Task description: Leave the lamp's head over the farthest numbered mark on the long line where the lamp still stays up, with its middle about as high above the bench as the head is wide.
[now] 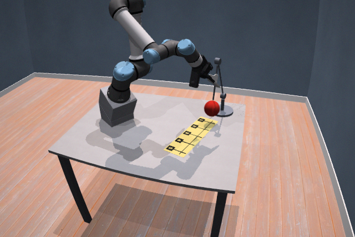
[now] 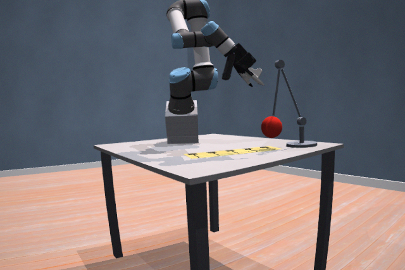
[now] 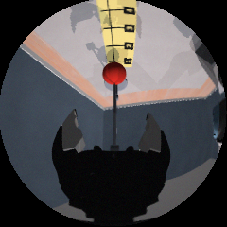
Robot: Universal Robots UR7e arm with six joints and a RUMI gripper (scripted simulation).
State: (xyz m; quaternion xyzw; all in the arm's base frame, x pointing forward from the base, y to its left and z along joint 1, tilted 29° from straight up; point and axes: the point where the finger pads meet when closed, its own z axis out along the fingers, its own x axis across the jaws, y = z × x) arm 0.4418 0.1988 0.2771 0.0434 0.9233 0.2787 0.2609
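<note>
So the arm [image 2: 183, 21] is sitting on its grey block [image 2: 181, 126] at the far left part of the table [image 2: 202, 169], and it's reaching over to the right toward the lamp. The gripper [image 2: 254, 78] is hanging up in the air with its jaws spread all the way, nothing between them, pointing down and to the right. It's hovering just beside the lamp's thin upper rod [image 2: 276, 92], below the top joint [image 2: 279, 63], not touching as far as I can tell.

The lamp is folded up pretty tight: round base [image 2: 301, 143] standing near the table's right edge, a short post going up to a lower joint [image 2: 301, 121], then a rod leaning up to the top joint, then the other rod dropping down to the red ball head [image 2: 271, 126]. The head is floating above the table, just left of the base.

The yellow strip [image 1: 191, 137] with the numbered marks is lying flat, running from near the lamp base out toward the near side. From the wrist camera, the head [image 3: 114, 74] is sitting right around the end of the strip [image 3: 116, 28] closest to the base, by the first mark.
</note>
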